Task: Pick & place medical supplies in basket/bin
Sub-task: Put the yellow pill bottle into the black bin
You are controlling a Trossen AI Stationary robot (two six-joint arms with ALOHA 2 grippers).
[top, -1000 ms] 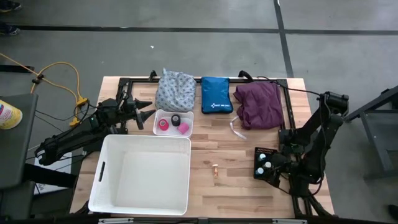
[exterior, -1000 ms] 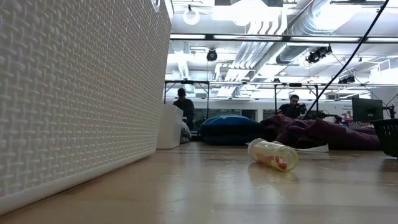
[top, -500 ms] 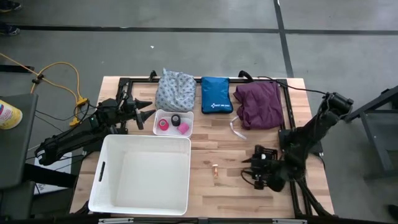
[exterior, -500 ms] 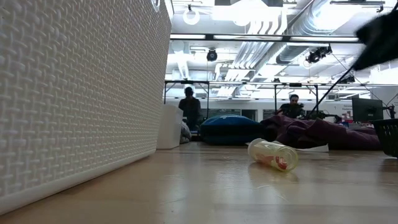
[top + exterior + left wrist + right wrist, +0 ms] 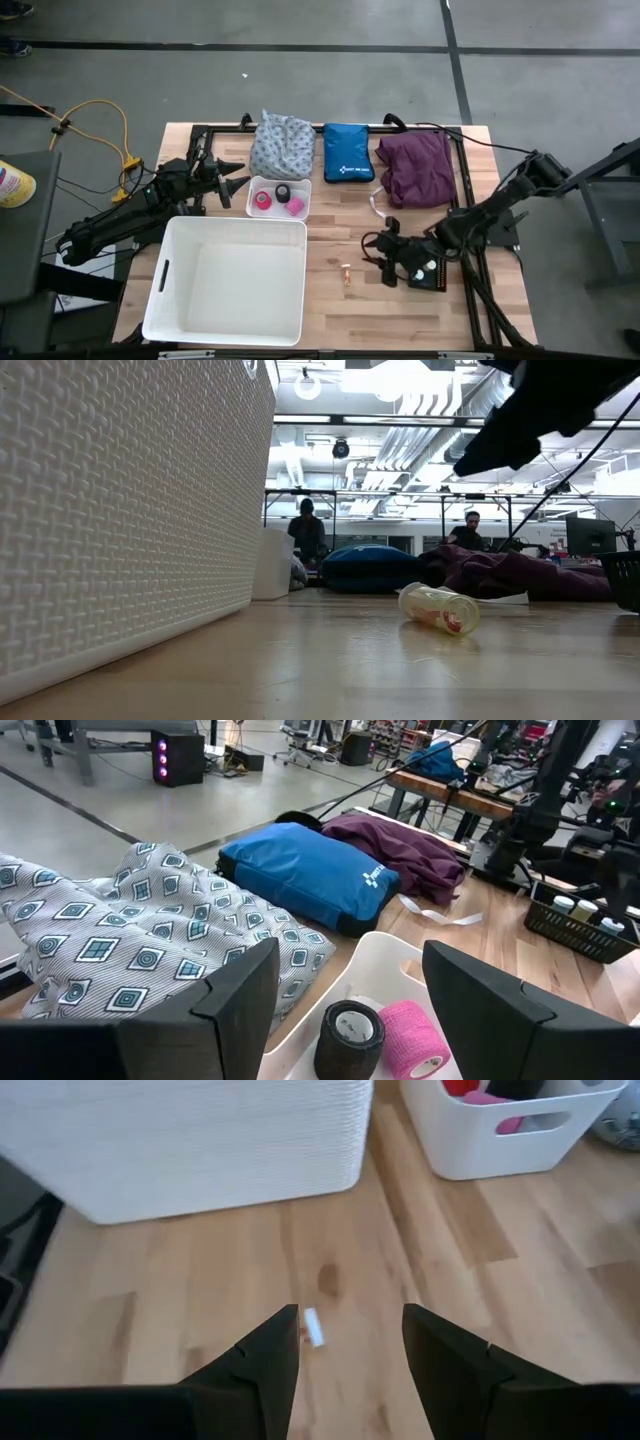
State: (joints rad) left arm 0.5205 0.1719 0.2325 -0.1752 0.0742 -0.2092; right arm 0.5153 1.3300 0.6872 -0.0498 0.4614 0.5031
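A small clear vial (image 5: 347,276) lies on its side on the bare wood, also in the low view (image 5: 440,609) and the right wrist view (image 5: 313,1327). My right gripper (image 5: 378,256) is open and hovers raised just right of that vial, its fingers (image 5: 268,1355) pointing toward it. A black mesh basket (image 5: 428,270) with white-capped vials sits under the right arm. Pink (image 5: 263,201) and black (image 5: 283,192) tape rolls rest in a small white tray (image 5: 300,185). The patterned cloth (image 5: 282,145) and purple cloth (image 5: 417,167) lie along the far edge. My left gripper (image 5: 236,181) waits open beside the tray.
A large white bin (image 5: 228,280) fills the near left of the table; its woven wall (image 5: 120,510) shows in the low view. A blue zip pouch (image 5: 348,152) lies between the two cloths. A white strip (image 5: 378,206) lies near the purple cloth. Bare wood surrounds the vial.
My right arm has swung from over the black basket near the table's right edge toward the table's left, toward the lone vial, and its gripper has come into the low view from above. The vial and all other things have stayed where they were.
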